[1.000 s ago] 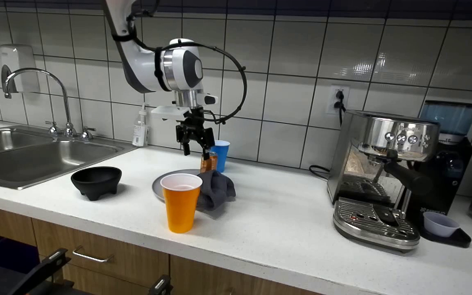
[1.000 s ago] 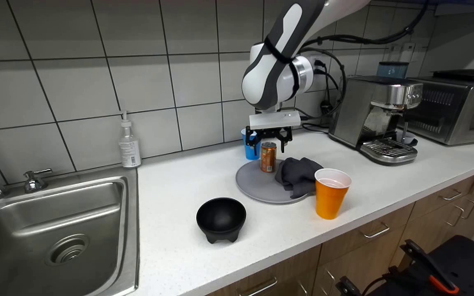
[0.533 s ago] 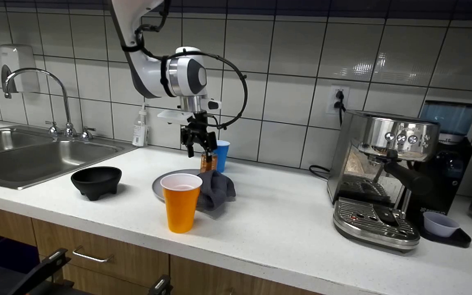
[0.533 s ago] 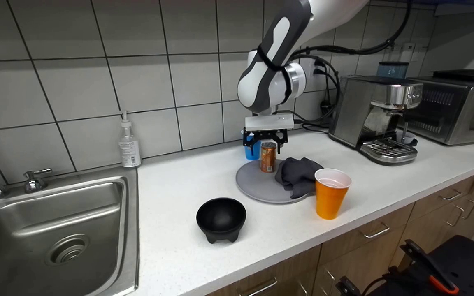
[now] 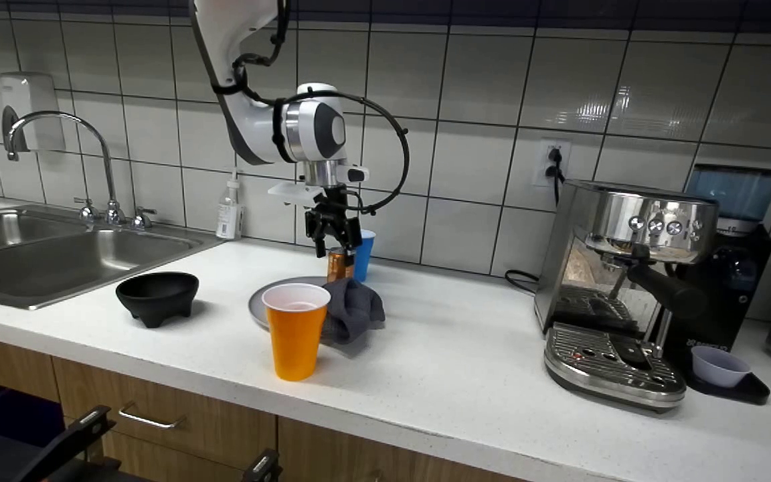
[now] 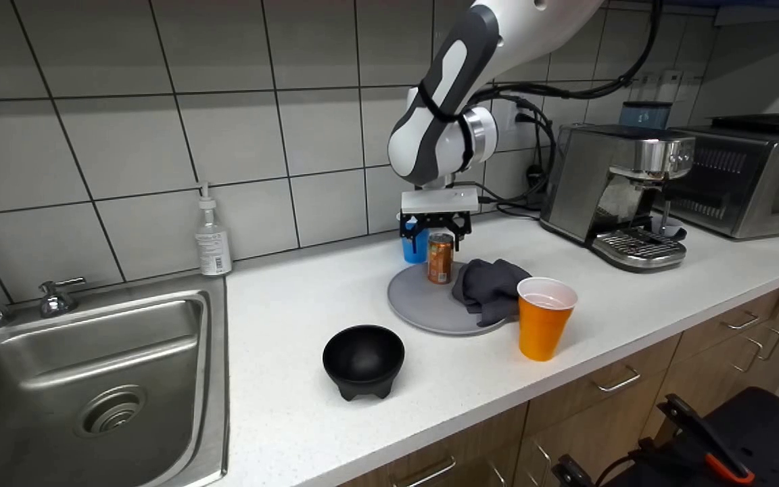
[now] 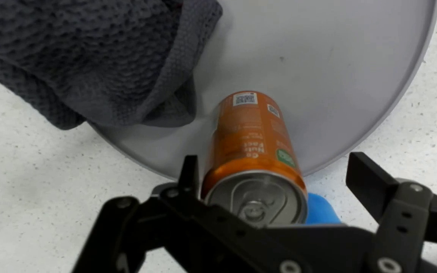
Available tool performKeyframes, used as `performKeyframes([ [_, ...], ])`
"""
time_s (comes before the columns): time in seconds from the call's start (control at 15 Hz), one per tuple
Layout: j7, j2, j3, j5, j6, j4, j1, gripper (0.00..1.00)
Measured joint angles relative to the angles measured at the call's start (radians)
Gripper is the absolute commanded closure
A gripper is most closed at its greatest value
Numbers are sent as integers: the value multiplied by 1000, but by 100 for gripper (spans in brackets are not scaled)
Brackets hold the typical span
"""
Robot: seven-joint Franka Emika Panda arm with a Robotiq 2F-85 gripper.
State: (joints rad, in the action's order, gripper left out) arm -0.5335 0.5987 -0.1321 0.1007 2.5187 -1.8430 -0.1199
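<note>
Can (image 7: 254, 151) between spread fingers (image 7: 370, 182)

In the wrist view we see the claw (image 7: 275, 170) with its 2 fingers wide apart and nothing in its hold. The can stands upright on the plate (image 6: 420, 304), in the half toward the wall (image 6: 322, 135), and its top shows between the fingers, much nearer to 1 than to the other. Depth reads poorly from here, so we cannot be sure whether that nearer finger touches it.

Beside the can the cloth (image 7: 120, 64) lies bunched, partly on the plate and partly past its rim over the counter (image 6: 295, 291). We see the blue cup (image 5: 364, 258) behind the can in both exterior views, and the orange cup (image 6: 544, 325) just beside the cloth; these 2 stand on the counter.

In an exterior view we find the bowl (image 6: 364, 368) between sink (image 6: 217, 379) and plate, and the soap bottle (image 6: 212, 247) by the wall at the sink's corner. Well apart from the plate, the espresso machine (image 5: 600, 281) stands with the grinder (image 5: 733, 268) next to it.
</note>
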Motion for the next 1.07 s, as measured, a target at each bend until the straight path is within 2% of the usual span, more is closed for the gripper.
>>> performKeyframes([
  [0.33,-8,21,-12,-1,-17,32,0,0],
  [0.4,-9,23,-13,-1,-18,36,0,25],
  [0.53,-9,30,-14,-2,-20,43,0,34],
  [0.73,-9,34,-15,-2,-20,47,0,58],
  [0.8,-9,33,-15,-3,-20,47,0,62],
  [1.07,-9,34,-15,-3,-20,48,0,62],
])
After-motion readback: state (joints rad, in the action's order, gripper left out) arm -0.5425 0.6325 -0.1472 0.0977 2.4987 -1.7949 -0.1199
